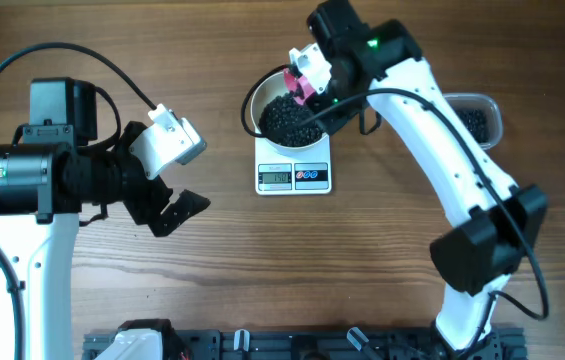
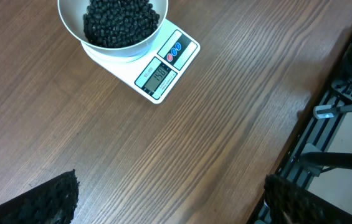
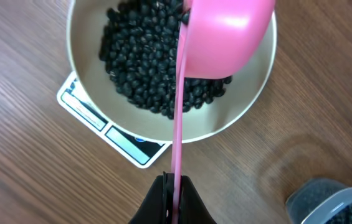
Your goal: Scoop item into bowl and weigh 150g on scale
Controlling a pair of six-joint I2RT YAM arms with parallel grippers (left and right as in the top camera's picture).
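The white bowl [image 1: 262, 92] stands on the small white scale [image 1: 293, 176], and a heap of the item, tiny black beans [image 1: 287, 120], fills it. My right gripper [image 3: 174, 180] is shut on the thin handle of a pink scoop [image 3: 225, 34], whose cup hangs tipped over the bowl [image 3: 250, 102] and the beans [image 3: 139, 59]. In the left wrist view the bowl [image 2: 70, 18], beans [image 2: 121, 22] and scale [image 2: 163, 71] lie at the top left. My left gripper [image 1: 177, 208] hovers open over bare wood to the left of the scale, with its fingertips [image 2: 54, 199] wide apart.
A clear plastic tub [image 1: 477, 122] holding more black beans sits at the right behind the right arm, and it shows at the lower right corner in the right wrist view [image 3: 331, 202]. A black rail [image 1: 292, 343] runs along the table's front edge.
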